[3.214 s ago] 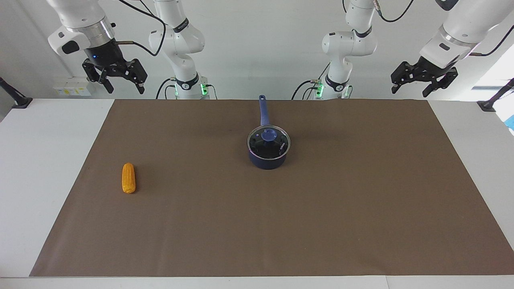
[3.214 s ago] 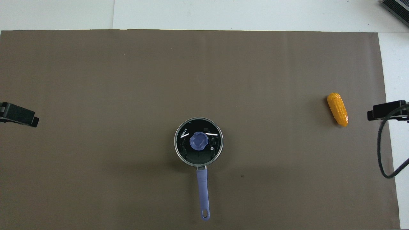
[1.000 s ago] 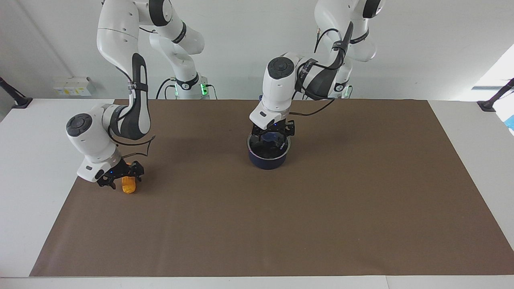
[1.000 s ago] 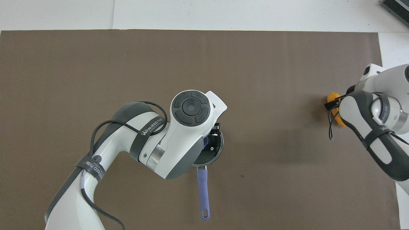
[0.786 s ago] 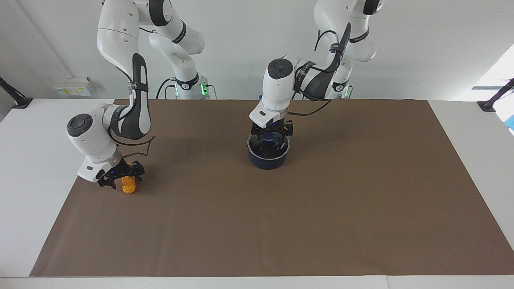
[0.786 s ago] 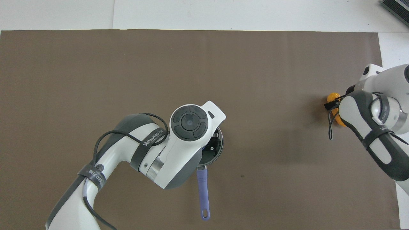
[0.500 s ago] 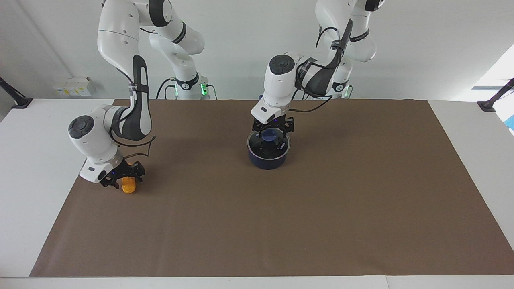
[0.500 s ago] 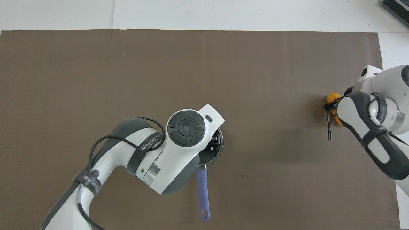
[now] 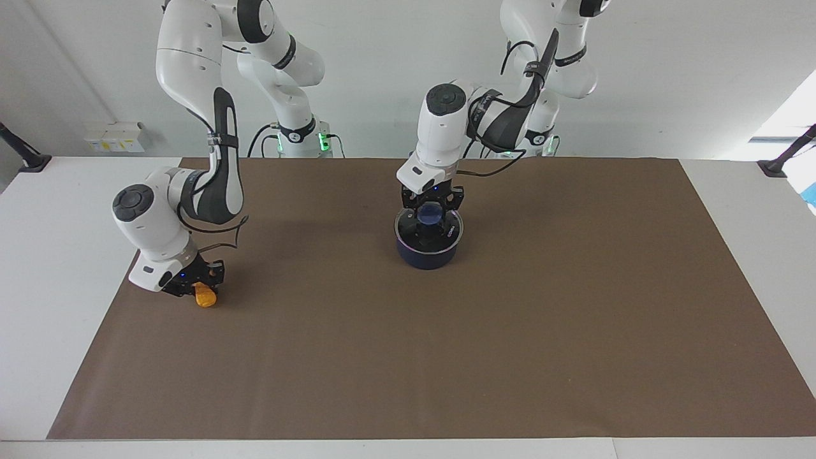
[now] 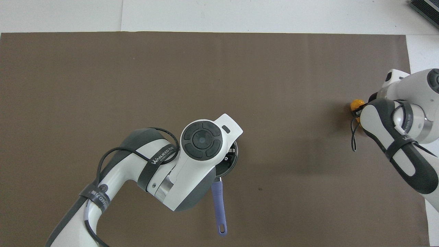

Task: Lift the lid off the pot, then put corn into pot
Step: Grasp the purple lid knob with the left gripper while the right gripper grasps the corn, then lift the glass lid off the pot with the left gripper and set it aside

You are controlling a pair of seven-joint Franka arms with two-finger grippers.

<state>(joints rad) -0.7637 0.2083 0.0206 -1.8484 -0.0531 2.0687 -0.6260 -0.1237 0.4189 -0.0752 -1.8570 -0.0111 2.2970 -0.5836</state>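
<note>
The dark blue pot stands mid-mat with its long handle pointing toward the robots. The glass lid rests on it. My left gripper is down on the lid, its fingers closing around the blue knob. In the overhead view the left arm hides the gripper and most of the lid. Toward the right arm's end of the table, my right gripper is shut on the yellow-orange corn, low at the mat. Only the corn's tip shows from above.
A brown mat covers most of the white table. A dark device sits at the table's corner, off the mat.
Both grippers were open a second ago: the left is closing on the lid's knob, the right has closed on the corn. The pot's handle has shifted slightly.
</note>
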